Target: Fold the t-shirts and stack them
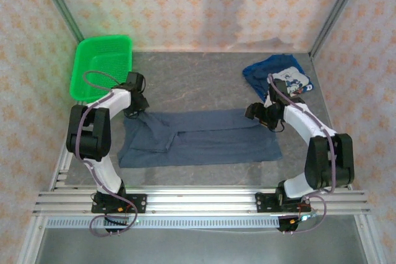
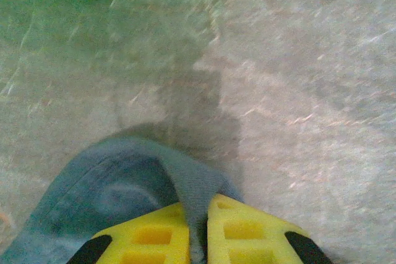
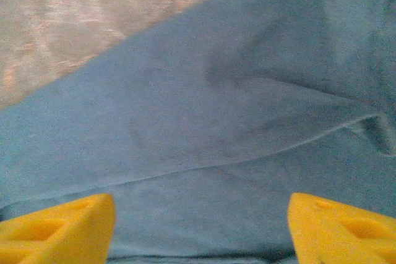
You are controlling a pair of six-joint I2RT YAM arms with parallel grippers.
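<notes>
The green basket sits on the table, just ahead of the left end effector and to its left. That end effector's yellow fingers are pressed nearly together, pinching a raised fold of the slate-blue t-shirt at its far left corner. From that pinch the rest of the shirt spreads flat across the table toward the right end effector. The right end effector is over the shirt's far right corner with its fingers set wide apart. Cloth lies under the gap and nothing is gripped. The royal blue t-shirt, white print showing, lies crumpled just beyond the right end effector.
</notes>
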